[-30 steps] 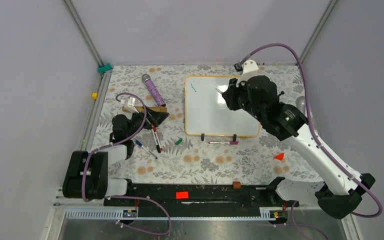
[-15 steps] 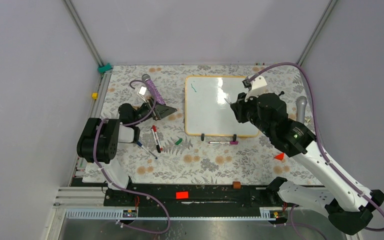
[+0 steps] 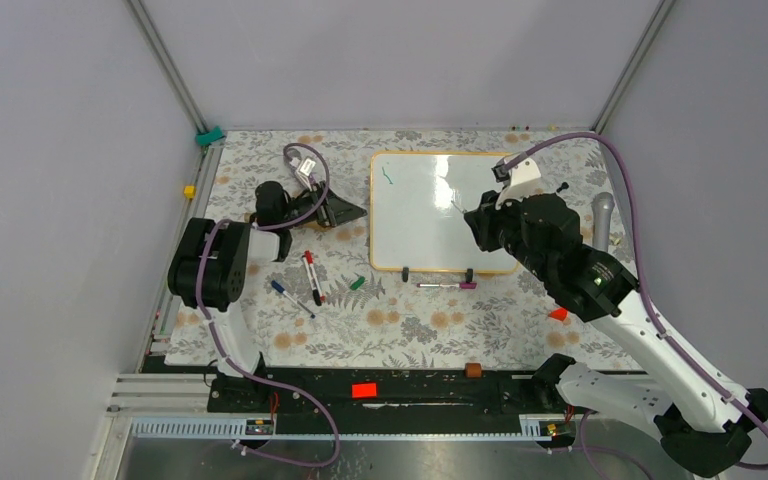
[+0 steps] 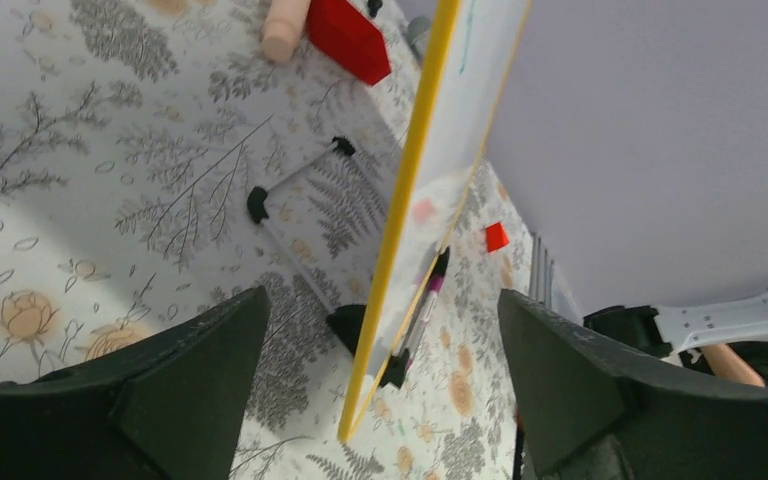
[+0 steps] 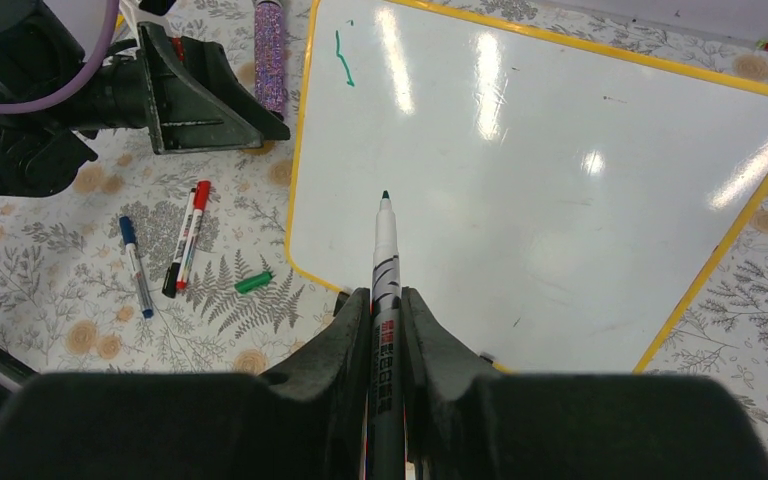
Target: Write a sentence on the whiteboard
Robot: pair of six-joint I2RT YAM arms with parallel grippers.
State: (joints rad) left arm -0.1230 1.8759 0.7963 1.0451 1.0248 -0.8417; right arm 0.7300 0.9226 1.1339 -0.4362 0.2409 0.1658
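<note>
- One green stroke point(image 5: 341, 58) marks the whiteboard point(image 3: 415, 240), sitting far-centre on the table point(image 3: 410, 320).
- Your right jaws clamp a green marker point(image 5: 385, 240) above it, shifted slightly nearer.
- Your left jaws, spread apart, have swung beside its left edge.

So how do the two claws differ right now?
The right claw is shut on a green-tipped marker; the left claw is open and empty. The right claw hangs over the face of the whiteboard; the left claw sits beside its left edge. Both point toward the whiteboard.
</note>
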